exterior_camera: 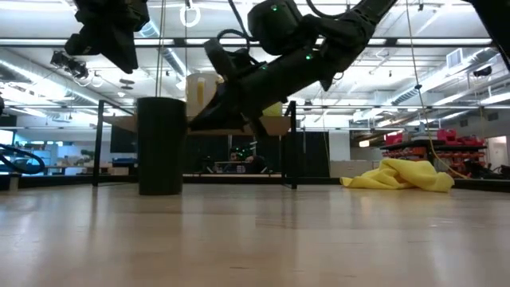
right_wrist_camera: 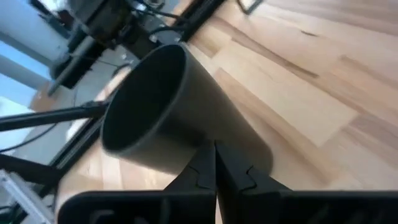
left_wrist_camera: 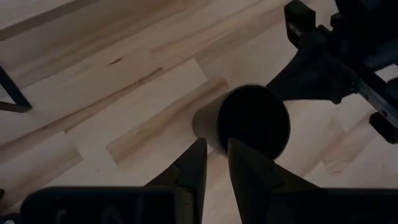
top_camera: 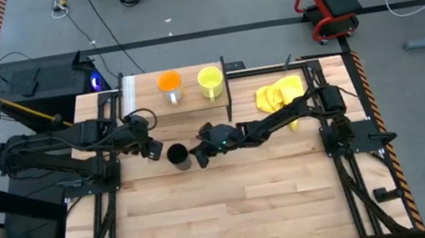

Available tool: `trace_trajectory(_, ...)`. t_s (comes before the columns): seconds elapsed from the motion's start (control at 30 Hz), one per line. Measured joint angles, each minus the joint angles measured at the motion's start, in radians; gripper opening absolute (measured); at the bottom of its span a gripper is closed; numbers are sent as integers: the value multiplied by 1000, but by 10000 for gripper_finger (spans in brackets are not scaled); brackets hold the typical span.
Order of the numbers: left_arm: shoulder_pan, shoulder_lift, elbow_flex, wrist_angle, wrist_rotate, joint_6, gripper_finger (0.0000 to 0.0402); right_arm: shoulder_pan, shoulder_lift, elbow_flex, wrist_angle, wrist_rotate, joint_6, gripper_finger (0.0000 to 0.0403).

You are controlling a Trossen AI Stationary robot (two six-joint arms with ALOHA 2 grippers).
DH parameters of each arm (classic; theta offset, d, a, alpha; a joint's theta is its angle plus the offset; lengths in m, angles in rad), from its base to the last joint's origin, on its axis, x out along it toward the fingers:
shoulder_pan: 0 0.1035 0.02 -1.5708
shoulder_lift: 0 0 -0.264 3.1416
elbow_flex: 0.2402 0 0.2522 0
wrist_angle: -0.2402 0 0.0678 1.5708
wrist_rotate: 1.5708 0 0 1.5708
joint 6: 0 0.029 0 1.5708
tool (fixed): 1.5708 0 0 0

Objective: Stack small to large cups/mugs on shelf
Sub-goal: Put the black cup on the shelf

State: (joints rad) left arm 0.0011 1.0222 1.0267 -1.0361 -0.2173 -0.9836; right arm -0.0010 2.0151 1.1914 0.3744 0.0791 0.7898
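right gripper [right_wrist_camera: 214, 163], fingers pressed together and holding nothing, sits just beside the upright black cup [top_camera: 177, 155]; left gripper [left_wrist_camera: 214, 163], nearly closed and empty, hovers above it.

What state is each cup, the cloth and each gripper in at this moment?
black cup: upright on the tabletop, open end up, not on the shelf.
orange mug: upright on the shelf.
yellow mug: upright on the shelf, beside the orange mug.
yellow cloth: crumpled on the tabletop.
left gripper: nearly shut, above the black cup.
right gripper: shut, beside the black cup.
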Motion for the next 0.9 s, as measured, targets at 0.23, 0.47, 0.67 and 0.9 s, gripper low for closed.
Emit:
trace_trajectory(0.23,0,0,0,-12,1,0,67,0,8,19,-7,-33,-6,1)
trace_trajectory(0.47,0,2,0,-13,10,1,78,-1,14,32,-4,-47,-9,2)
trace_trajectory(0.67,-13,21,0,-14,12,0,77,3,25,50,-2,-65,-31,2)
trace_trajectory(0.9,-46,53,0,-16,33,0,81,3,25,50,-6,-83,-40,3)
